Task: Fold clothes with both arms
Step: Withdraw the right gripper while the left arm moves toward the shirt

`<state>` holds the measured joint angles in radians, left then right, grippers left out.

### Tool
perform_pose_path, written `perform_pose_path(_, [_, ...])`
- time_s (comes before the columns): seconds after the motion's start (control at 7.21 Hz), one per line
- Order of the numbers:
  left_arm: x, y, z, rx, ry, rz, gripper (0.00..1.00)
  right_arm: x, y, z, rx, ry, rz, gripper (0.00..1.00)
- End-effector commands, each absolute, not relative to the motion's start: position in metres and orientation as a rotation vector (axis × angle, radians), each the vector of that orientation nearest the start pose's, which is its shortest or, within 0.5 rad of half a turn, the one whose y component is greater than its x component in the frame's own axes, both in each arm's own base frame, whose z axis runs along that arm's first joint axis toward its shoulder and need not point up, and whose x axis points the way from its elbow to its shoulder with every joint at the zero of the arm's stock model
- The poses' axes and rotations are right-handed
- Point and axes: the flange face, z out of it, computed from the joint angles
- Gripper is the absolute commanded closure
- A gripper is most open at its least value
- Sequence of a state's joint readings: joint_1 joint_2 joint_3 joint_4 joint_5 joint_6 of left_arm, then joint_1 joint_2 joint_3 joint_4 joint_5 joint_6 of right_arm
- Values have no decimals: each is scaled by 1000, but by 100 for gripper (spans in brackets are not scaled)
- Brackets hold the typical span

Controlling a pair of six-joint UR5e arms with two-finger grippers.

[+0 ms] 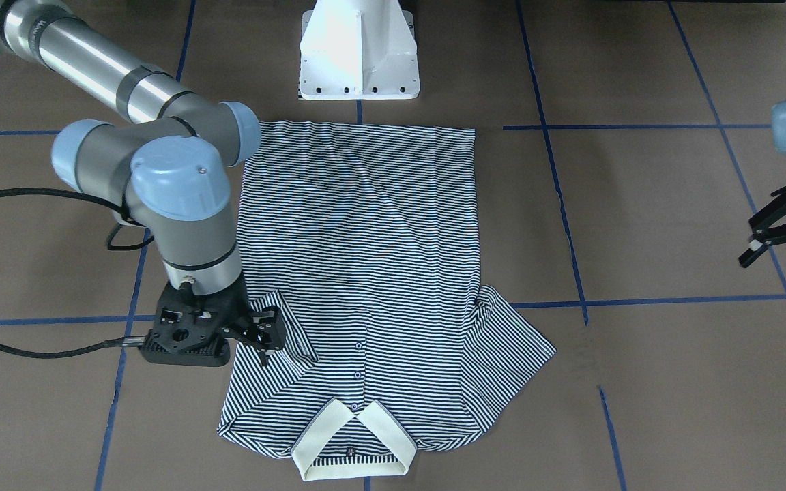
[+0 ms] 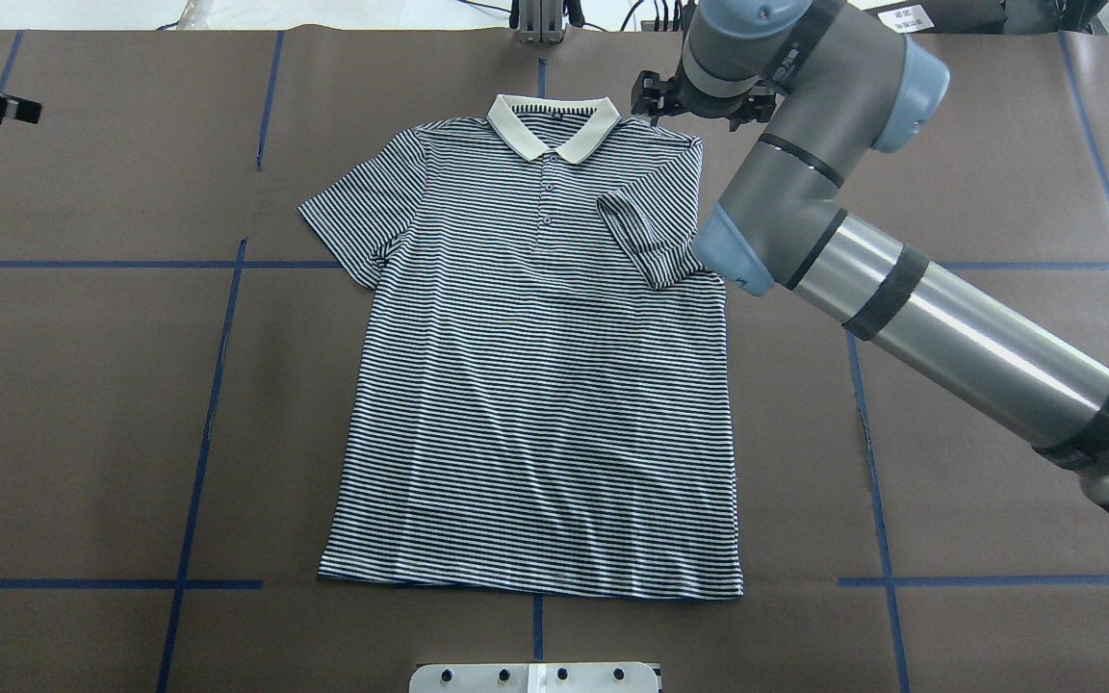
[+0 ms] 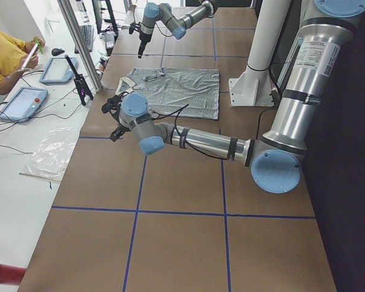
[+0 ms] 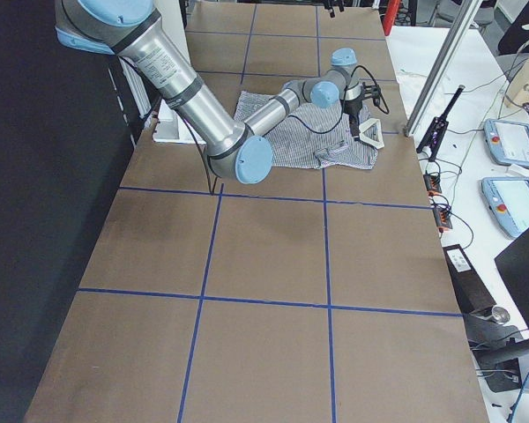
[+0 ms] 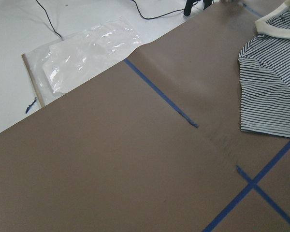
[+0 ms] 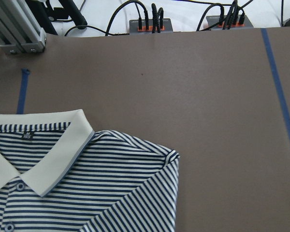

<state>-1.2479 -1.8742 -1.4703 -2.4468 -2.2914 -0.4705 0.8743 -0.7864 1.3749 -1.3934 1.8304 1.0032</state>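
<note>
The striped polo shirt (image 1: 366,239) lies flat and face up on the brown table, its cream collar (image 2: 552,125) at the far side from the robot. Its right-side sleeve (image 2: 651,231) is folded in onto the chest. The other sleeve (image 2: 352,212) lies spread out. My right gripper (image 1: 261,334) hovers at the folded sleeve by the shoulder; it looks open and holds nothing. The right wrist view shows the collar (image 6: 43,154) and shoulder but no fingers. My left gripper (image 1: 778,273) is open and empty, well off the shirt's spread sleeve side.
The white pedestal base (image 1: 359,54) stands by the shirt's hem. Blue tape lines (image 2: 218,385) grid the table. A clear plastic bag (image 5: 87,53) lies beyond the table's edge. Cables and connectors (image 6: 150,21) sit past the far edge, and an operator (image 3: 6,61) stands there.
</note>
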Motion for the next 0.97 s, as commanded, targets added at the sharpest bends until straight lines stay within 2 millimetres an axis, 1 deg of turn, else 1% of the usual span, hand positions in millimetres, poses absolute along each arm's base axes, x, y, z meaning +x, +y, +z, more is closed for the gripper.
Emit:
perform_pose_path(0.0, [225, -638, 384, 663, 1022, 60, 0, -309, -663, 295, 314, -766, 69, 0])
perform_pose_path(0.14, [244, -640, 372, 672, 1022, 16, 0, -274, -663, 334, 335, -771, 16, 0])
perform_pose_path(0.28, [281, -629, 354, 750, 987, -17, 0, -254, -654, 371, 361, -801, 5, 0])
perform_pose_path(0.42, [348, -602, 349, 747, 978, -88, 0, -229, -639, 410, 387, -861, -28, 0])
perform_pose_path(0.56, [377, -597, 358, 768, 926, -145, 0, -205, -629, 434, 371, -903, -34, 0])
perform_pose_path(0.69, [389, -600, 381, 705, 917, -214, 13, -196, -625, 444, 368, -906, -29, 0])
perform_pose_path(0.83, [399, -603, 403, 666, 893, -227, 21, -196, -625, 445, 367, -904, -29, 0])
